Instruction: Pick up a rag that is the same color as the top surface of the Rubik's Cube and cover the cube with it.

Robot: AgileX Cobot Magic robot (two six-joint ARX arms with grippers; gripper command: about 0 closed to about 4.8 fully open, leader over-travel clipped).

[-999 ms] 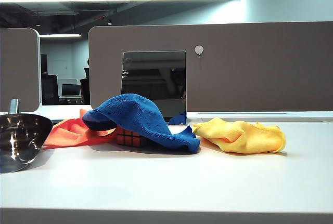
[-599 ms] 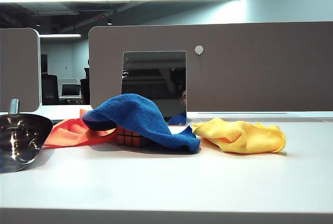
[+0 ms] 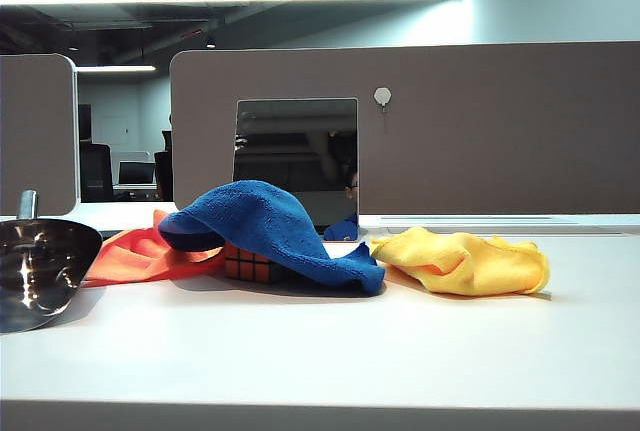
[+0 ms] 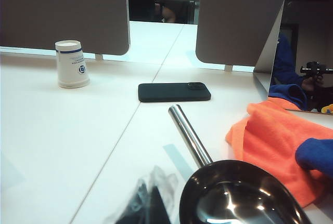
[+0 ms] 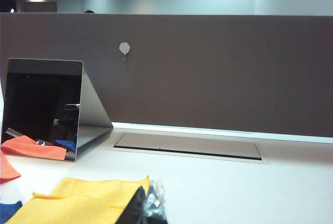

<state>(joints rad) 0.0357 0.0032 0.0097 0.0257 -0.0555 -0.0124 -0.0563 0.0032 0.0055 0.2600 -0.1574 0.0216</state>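
The rag [image 3: 265, 226] drapes over the Rubik's Cube [image 3: 248, 265]; the left gripper [image 4: 148, 203] has its fingers pressed together, and so does the right gripper.

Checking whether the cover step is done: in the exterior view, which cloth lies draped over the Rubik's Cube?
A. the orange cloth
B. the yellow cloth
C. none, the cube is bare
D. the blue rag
D: the blue rag is draped over the Rubik's Cube, whose lower tiles show beneath; the orange cloth and yellow cloth lie beside it.
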